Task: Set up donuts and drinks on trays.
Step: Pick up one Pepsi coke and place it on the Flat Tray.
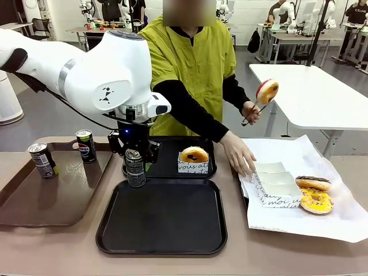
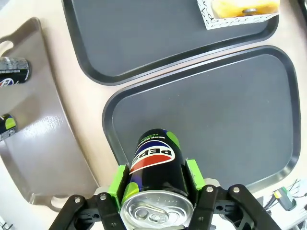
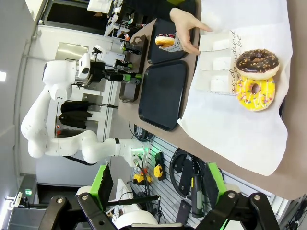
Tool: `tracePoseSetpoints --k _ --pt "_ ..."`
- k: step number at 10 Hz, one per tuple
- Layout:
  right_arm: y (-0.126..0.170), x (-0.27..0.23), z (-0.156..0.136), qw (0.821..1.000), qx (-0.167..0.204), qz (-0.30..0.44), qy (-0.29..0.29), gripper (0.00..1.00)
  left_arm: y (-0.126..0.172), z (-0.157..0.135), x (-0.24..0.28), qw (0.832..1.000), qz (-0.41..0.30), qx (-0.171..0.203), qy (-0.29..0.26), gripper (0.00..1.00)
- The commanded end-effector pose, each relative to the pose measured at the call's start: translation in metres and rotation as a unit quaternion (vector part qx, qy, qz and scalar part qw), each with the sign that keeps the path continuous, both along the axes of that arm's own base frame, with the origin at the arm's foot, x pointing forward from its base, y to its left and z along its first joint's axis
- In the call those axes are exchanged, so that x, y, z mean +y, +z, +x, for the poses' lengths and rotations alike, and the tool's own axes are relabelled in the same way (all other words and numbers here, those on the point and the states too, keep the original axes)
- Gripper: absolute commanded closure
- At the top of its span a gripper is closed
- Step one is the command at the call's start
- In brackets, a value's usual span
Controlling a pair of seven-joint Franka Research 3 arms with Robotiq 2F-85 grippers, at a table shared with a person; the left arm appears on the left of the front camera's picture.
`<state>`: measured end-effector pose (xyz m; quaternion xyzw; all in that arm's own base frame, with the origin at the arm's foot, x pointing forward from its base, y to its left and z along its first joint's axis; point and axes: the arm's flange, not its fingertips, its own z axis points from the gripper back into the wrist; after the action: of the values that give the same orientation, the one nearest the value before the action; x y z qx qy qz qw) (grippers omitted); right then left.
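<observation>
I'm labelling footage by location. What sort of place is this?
Most likely a robotics lab staged as a donut counter, not a real shop: a white robot arm stands at the table, plain white work tables stand in the room behind, and donuts lie on loose paper.

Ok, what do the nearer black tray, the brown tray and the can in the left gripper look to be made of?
The nearer black tray: probably plastic, matte, fine-textured face, moulded raised rim. The brown tray: likely plastic too, smoother, showing soft glare. The can: metal, seemingly aluminium; bare silver top with pull tab, glossy printed side.
</observation>
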<state>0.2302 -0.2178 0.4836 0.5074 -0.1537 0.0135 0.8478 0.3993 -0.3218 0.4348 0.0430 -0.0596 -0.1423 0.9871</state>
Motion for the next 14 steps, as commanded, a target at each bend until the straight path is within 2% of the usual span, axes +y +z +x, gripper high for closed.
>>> tracePoseSetpoints --k 1,2,4,8,9,10,11,12,13,14 --pt "0.001 0.002 0.000 1.000 -0.004 0.003 -0.001 0.00 0.005 -0.002 0.001 1.000 0.001 -0.001 0.002 0.41" --pt "0.001 0.002 0.000 1.000 -0.004 0.003 -0.001 0.00 0.005 0.008 0.000 1.000 -0.009 -0.005 0.018 0.41" --pt "0.001 0.002 0.000 1.000 -0.004 0.003 -0.001 0.00 -0.006 0.041 -0.021 1.000 -0.004 -0.010 0.013 0.41" --pt "0.001 0.002 0.000 1.000 -0.004 0.003 -0.001 0.00 -0.027 0.071 -0.031 0.999 -0.021 -0.016 0.027 0.41" --pt "0.001 0.002 0.000 1.000 -0.004 0.003 -0.001 0.00 -0.028 0.078 -0.030 0.999 -0.025 -0.007 0.026 0.41" --pt "0.001 0.002 0.000 1.000 -0.004 0.003 -0.001 0.00 -0.010 0.058 -0.010 1.000 -0.008 0.009 0.028 0.41" --pt "0.001 0.002 0.000 1.000 -0.004 0.003 -0.001 0.00 0.030 0.010 0.023 0.999 -0.033 0.017 0.005 0.41" --pt "0.001 0.002 0.000 1.000 -0.004 0.003 -0.001 0.00 0.059 -0.026 0.052 0.999 -0.038 -0.002 -0.029 0.41" --pt "0.001 0.002 0.000 1.000 -0.004 0.003 -0.001 0.00 0.072 -0.051 0.077 0.999 -0.039 -0.023 -0.025 0.41" --pt "0.001 0.002 0.000 1.000 -0.004 0.003 -0.001 0.00 0.073 -0.056 0.087 0.999 -0.043 -0.024 -0.018 0.41"
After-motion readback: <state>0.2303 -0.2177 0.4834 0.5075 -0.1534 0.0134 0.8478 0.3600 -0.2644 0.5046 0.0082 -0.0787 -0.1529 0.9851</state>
